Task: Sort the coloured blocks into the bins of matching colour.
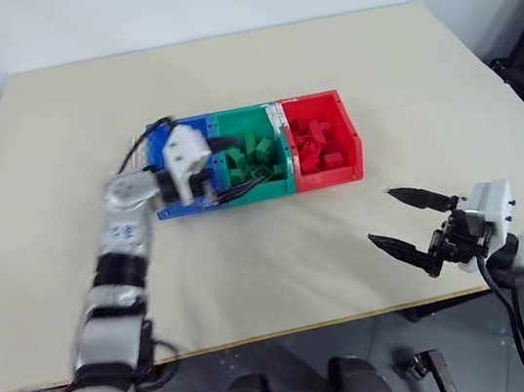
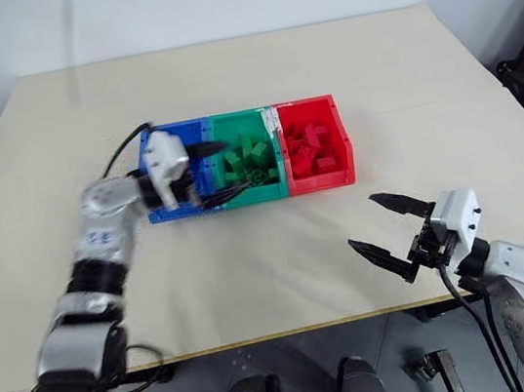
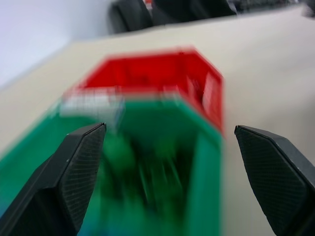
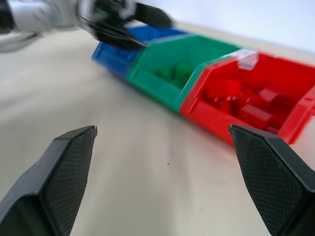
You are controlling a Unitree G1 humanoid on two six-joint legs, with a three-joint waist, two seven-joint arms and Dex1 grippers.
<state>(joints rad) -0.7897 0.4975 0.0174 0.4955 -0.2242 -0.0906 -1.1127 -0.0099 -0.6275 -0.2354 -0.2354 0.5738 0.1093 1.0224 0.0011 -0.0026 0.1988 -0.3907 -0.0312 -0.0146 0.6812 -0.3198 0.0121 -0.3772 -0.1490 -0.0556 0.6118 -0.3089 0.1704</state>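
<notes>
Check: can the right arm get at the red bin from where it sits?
Probably yes. The right gripper has its jaws open and empty, over bare table in front of the red bin, with nothing between them. The left gripper is over the green bin, out of its path.

No readable text, label, brand, number or sign is showing anywhere. A small blue mark is sitting on the left forearm (image 1: 125,232), left of centre in the frame, but it is too blurred to make out.
</notes>
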